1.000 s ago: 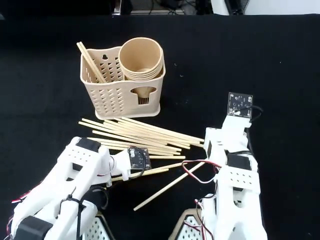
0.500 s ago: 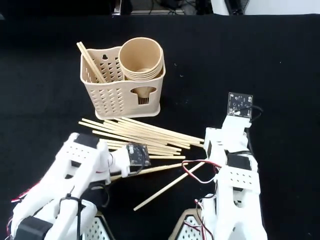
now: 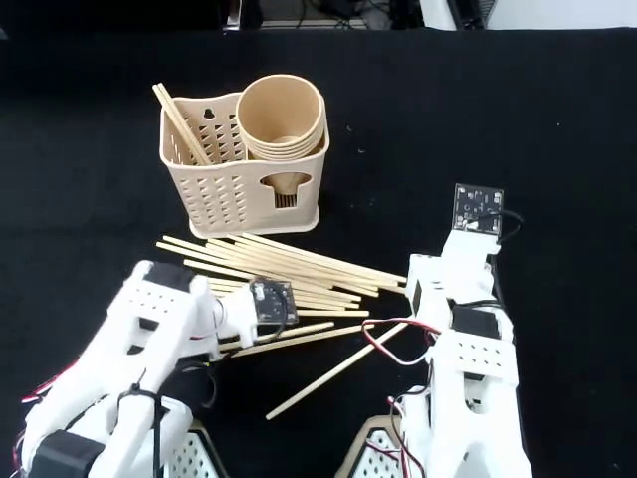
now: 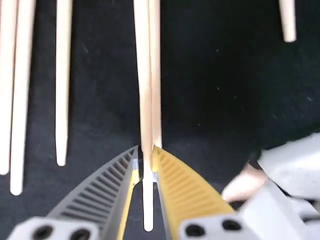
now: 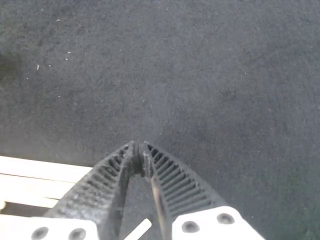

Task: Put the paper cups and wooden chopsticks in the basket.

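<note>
left gripper (image 4: pixel 145 164) edging a little toward the basket (image 3: pixel 234 194), the chopstick pinched in it shifting the same way

Black cloth-covered table (image 3: pixel 557 119)

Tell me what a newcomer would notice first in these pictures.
The beige basket at the far side of the black table stands out, with stacked paper cups in one compartment. Nearer the arms, a fan of loose chopsticks lies on the cloth. The left tool is shut on a single chopstick at the fan's near edge, while the right tool hangs shut above the cloth.
</note>
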